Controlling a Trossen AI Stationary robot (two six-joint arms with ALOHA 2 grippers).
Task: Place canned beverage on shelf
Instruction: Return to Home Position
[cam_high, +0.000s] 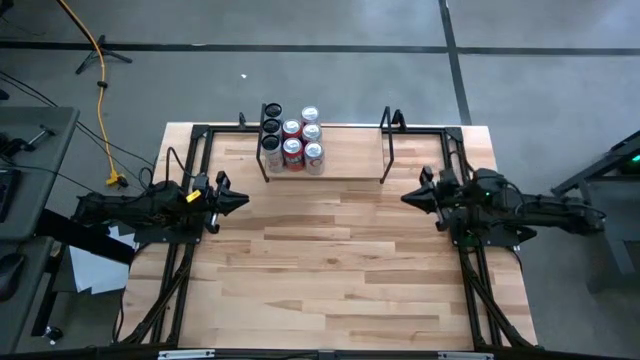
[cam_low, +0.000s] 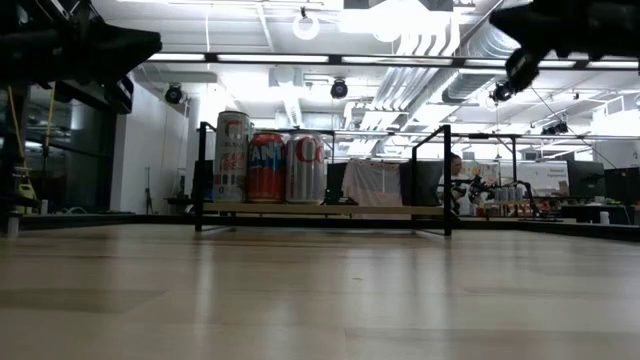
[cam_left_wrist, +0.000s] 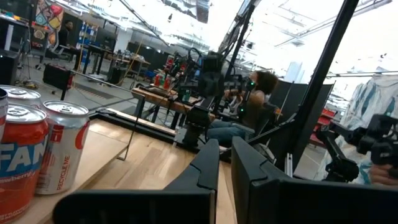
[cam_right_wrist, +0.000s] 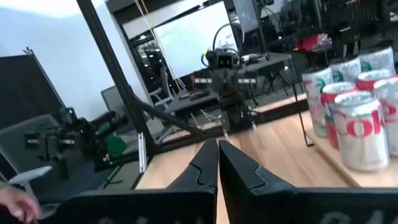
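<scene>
The cans stand bunched at the left end of the shelf, which sits at the far edge of the surface; the rest of the shelf is bare. The left gripper and the right gripper hang above the surface, one at each side. Their tips point toward one another, short of the shelf and apart from it. Each wrist view shows the jaws drawn together, with at most a sliver between them and nothing held.

The placing looks done, so the step in hand is parking the arms. Doing it well probably means keeping the jaws closed and drawing each arm back along its own side. Each should steer clear of the shelf's black uprights so that no can gets nudged.

The high view shows how the cans are grouped. The low view shows only the front row of three, yet confirms they stand upright on the shelf. It also catches a seated person in the room behind, whom the high view misses.
</scene>
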